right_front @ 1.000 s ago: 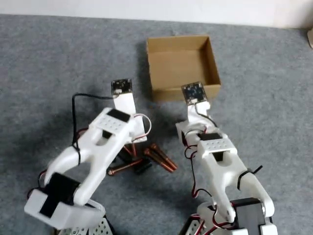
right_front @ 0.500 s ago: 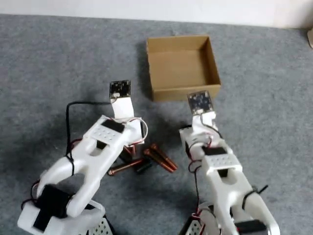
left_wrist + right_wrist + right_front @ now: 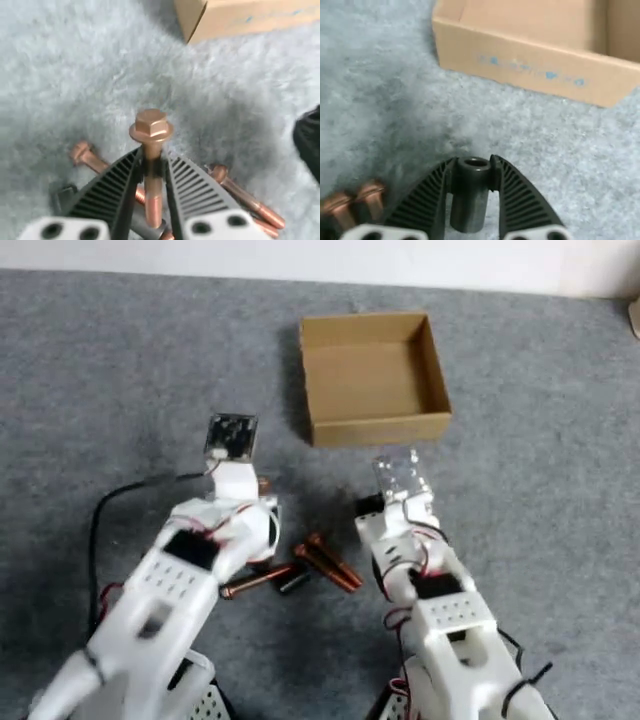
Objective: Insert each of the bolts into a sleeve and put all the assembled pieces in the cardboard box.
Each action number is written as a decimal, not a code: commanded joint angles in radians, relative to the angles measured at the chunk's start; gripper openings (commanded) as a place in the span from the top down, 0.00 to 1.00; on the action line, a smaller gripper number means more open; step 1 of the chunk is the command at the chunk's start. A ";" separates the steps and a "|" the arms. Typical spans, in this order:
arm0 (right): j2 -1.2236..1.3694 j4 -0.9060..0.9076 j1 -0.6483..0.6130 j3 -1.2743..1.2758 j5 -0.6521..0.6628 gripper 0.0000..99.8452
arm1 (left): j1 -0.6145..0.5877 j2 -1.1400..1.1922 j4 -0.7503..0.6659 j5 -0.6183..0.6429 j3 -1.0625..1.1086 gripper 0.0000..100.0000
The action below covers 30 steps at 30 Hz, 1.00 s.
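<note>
- The cardboard box (image 3: pixel 370 370) stands open on the grey mat (image 3: pixel 120 360), at the far side from both arms; bare cardboard floor is seen inside it
- In the right wrist view the box's near wall (image 3: pixel 530 55) is seen ahead of the right claw, apart from it
- A copper bolt (image 3: pixel 151 126) is gripped by the left claw (image 3: pixel 152 156); the fingers are nearly closed and clamped on the shank, with the hexagonal head sticking out just past the fingertips
- This bolt is held above the mat, near the box's near corner but apart from it
- A black sleeve (image 3: pixel 469 200) is held by the right claw (image 3: pixel 472 161); the fingers are parted only by the sleeve's width and pressed on both its sides, with its open end level with the fingertips and turned towards the box
- Loose bolts (image 3: pixel 325 560) are seen lying on the mat between the two arms, two side by side and a third (image 3: pixel 250 583) pointing away from them
- A loose sleeve (image 3: pixel 292 583) is seen lying among these bolts, just beside the third one
</note>
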 commanded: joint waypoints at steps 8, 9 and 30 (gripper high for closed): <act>-0.704 0.142 -0.189 0.257 0.005 0.99 | -0.015 -0.725 -0.014 -0.008 0.219 1.00; -0.776 0.176 -0.208 0.275 0.005 0.99 | -0.015 -0.780 -0.014 -0.008 0.237 1.00; -0.937 0.334 -0.344 0.329 0.005 0.99 | 0.108 -0.947 -0.361 0.176 0.372 1.00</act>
